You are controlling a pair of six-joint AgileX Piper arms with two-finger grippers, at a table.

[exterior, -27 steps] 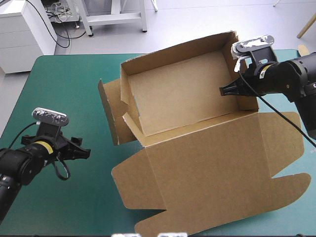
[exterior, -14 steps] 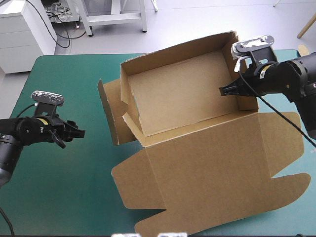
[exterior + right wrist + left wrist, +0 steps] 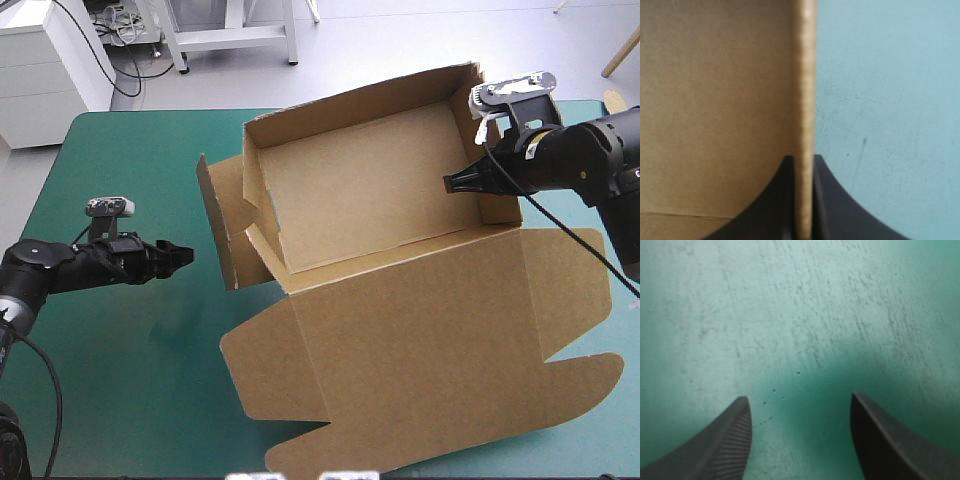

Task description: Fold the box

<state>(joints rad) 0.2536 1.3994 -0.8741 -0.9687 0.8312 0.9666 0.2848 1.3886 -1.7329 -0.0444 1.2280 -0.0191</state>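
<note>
The brown box (image 3: 360, 190) stands as an open tray mid-table, its walls raised, and its wide lid (image 3: 430, 350) lies flat toward the near edge. A loose side flap (image 3: 215, 235) sticks out on the tray's left. My right gripper (image 3: 458, 184) is shut on the box's right wall, whose edge (image 3: 804, 110) runs up between the black fingers. My left gripper (image 3: 183, 256) is open, low over the teal-green cover, just left of that flap and apart from it. Only bare cover shows between its fingers (image 3: 727, 440).
The teal-green cover (image 3: 130, 380) lies bare to the left of the box. The lid's cut tabs (image 3: 590, 390) reach close to the table's near right corner. White furniture (image 3: 50, 60) stands beyond the far left corner.
My left gripper has swung from the near left toward the box's left flap and now points at it. The box has shifted slightly to the left. The right gripper has held still on the wall.
</note>
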